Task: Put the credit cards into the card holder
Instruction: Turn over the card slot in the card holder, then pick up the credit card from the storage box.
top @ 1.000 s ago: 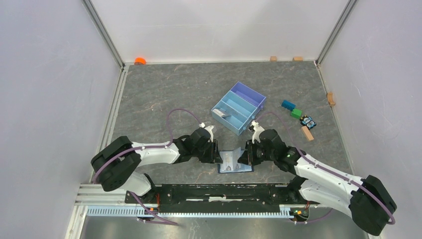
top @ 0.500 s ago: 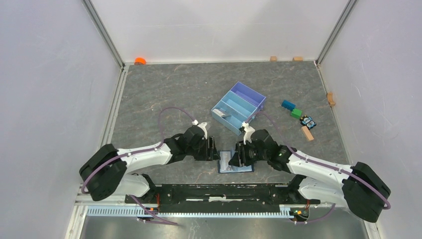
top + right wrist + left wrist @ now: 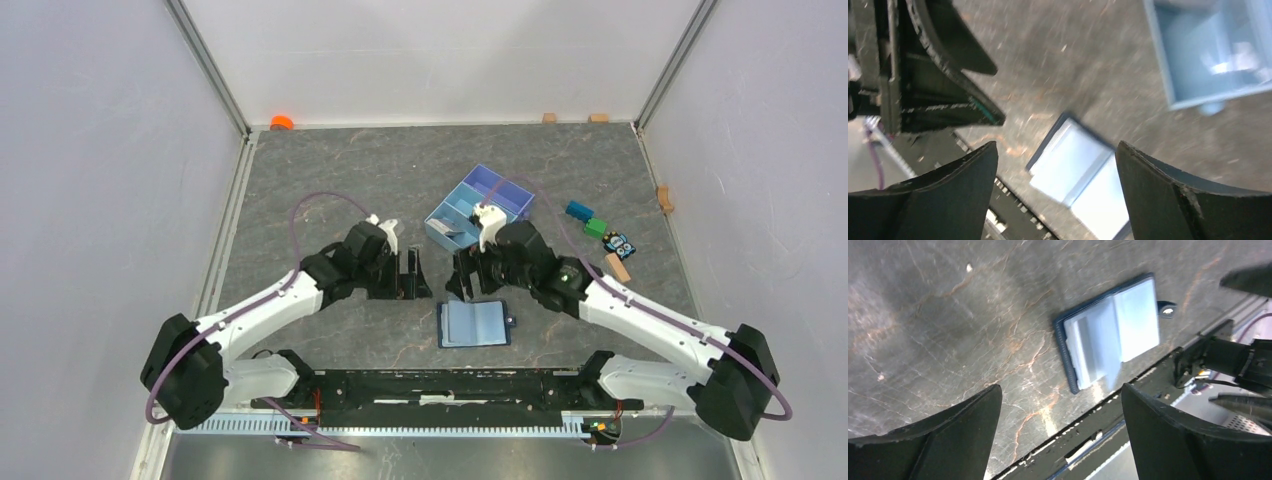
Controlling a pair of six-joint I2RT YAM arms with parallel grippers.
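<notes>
The card holder lies open and flat near the table's front edge, dark navy with lighter blue pockets. Pale layers show in its left pocket; I cannot tell card from pocket there. Pale credit cards lie in the light-blue tray, blurred in the right wrist view. My left gripper hangs open just beyond the holder's left side, with nothing in it. My right gripper is open and bare too, facing it, above the holder's far edge.
The tray's purple compartment is partly hidden by the right arm. Small coloured toy blocks and a wooden block lie to the right. An orange object sits in the back left corner. The black rail runs along the front.
Both grippers opened wide and drew back from the card holder toward the far side. The holder, earlier covered by their fingers, now lies uncovered.
</notes>
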